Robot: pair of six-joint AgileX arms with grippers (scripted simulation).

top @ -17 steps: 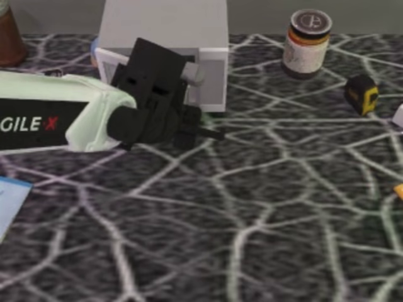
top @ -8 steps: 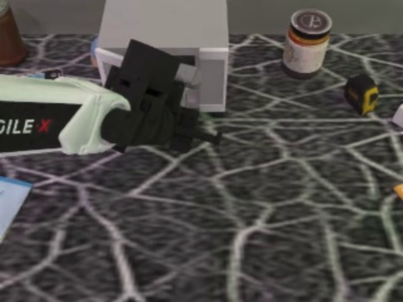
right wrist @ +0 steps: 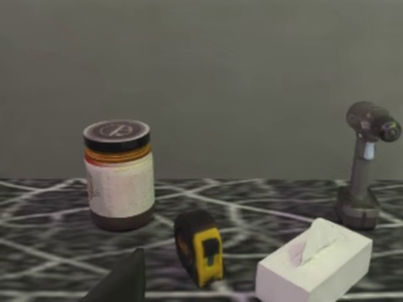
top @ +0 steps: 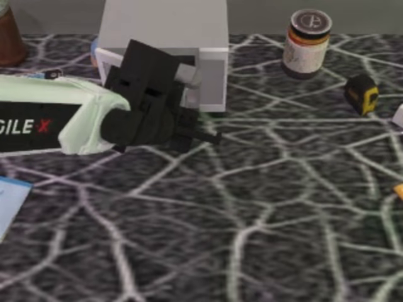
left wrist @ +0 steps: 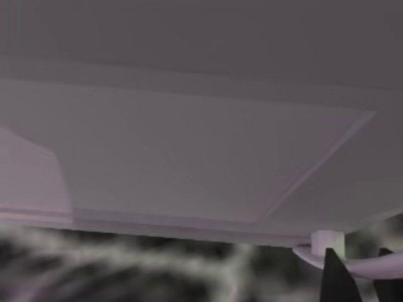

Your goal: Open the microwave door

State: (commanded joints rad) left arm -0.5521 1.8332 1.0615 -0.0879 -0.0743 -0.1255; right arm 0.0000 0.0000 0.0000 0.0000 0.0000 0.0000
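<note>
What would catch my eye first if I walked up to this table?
Probably the left gripper, a bulky black block pressed against the front of the pale microwave at the table's far left. Next, the dark-lidded jar and the yellow tape measure at the far right.

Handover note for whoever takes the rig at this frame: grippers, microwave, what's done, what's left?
Left gripper: pressed against the microwave front at the table's far left; finger state hidden.
Right arm: out of the top view; its wrist camera faces a jar, tape measure, tissue box and drill.
Microwave door: fills the left wrist view; how far it is open is unclear.
Left: swing the door fully open.
</note>
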